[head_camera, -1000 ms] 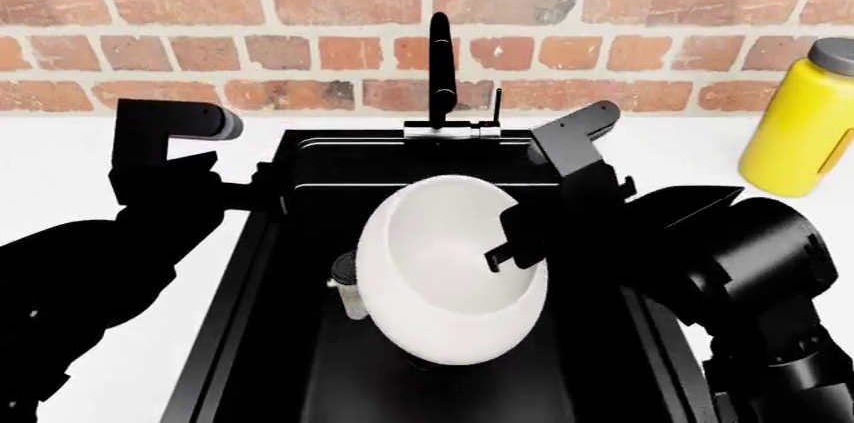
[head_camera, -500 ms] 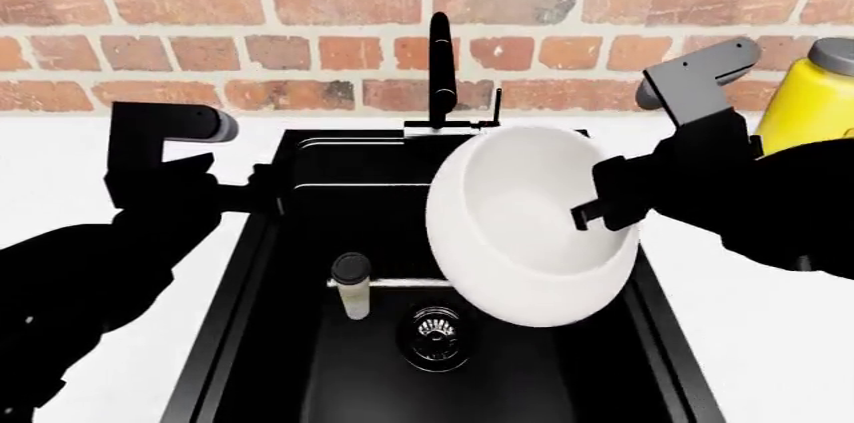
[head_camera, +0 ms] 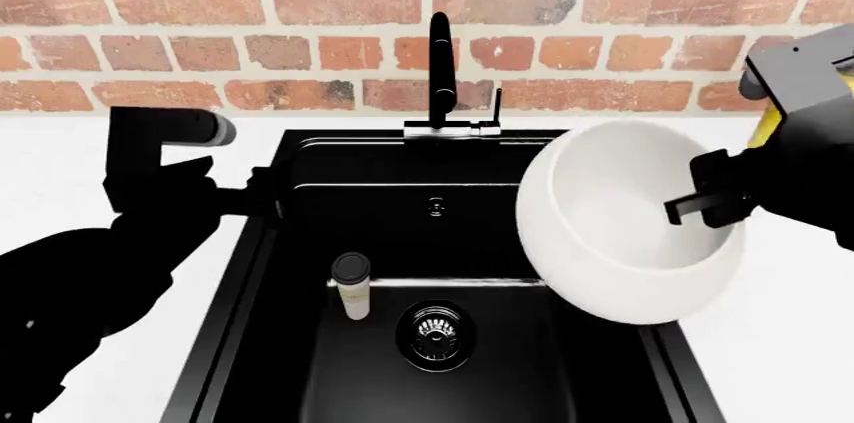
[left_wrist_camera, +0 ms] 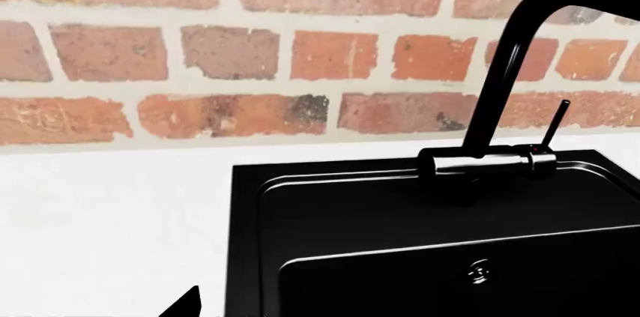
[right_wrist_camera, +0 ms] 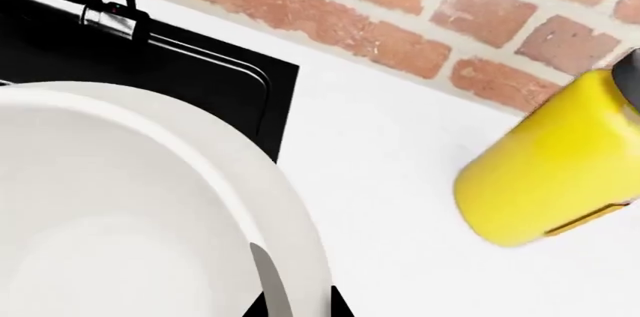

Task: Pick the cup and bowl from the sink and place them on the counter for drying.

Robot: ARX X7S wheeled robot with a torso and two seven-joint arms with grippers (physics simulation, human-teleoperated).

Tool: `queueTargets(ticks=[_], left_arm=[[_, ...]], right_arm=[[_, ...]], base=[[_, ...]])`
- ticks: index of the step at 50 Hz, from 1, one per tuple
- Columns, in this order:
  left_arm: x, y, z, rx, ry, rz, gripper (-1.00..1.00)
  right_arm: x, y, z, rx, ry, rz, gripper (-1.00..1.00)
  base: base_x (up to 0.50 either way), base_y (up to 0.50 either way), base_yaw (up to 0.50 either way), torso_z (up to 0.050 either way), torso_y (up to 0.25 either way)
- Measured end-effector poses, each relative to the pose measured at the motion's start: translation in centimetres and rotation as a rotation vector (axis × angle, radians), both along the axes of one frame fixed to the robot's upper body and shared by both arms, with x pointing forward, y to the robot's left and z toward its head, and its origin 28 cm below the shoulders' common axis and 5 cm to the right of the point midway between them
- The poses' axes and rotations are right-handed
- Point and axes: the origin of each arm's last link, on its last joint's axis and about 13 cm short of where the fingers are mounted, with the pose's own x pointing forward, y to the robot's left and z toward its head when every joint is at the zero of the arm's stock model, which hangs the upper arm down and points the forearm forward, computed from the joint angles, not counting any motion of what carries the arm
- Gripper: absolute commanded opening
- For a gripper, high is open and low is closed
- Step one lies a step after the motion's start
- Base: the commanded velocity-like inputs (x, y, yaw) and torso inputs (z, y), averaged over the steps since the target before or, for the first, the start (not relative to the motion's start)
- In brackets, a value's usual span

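Holding the bowl (head_camera: 617,228) by its rim, right claw (head_camera: 705,205) lifts it tilted at frame right, over the sink (head_camera: 267,273) edge and tabletop (head_camera: 787,343). Cup (head_camera: 352,285) upright, sink centre. Left claw (head_camera: 254,195): opening indeterminable.

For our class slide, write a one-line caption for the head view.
Right hand carries the tilted bowl over the sink's right edge; the cup stands inside.

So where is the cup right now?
In the head view the cup stands upright in the sink, left of the drain, untouched.
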Motion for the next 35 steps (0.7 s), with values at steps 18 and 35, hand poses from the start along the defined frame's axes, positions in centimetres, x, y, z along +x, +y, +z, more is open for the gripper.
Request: queueTargets(ticks=[18, 35], left_arm=[[-0.1, 0.2, -0.3, -0.003, 0.004, 0.004, 1.0], [0.0, 0.1, -0.3, -0.002, 0.004, 0.007, 1.0]], right_arm=[[-0.7, -4.1, 0.0, -0.007, 0.047, -0.221, -1.0], [-0.6, -7.8, 0.0, -0.059, 0.082, -0.418, -1.0]], base=[[0.0, 0.0, 0.0, 0.0, 0.001], [0.0, 0.0, 0.0, 0.0, 0.0]])
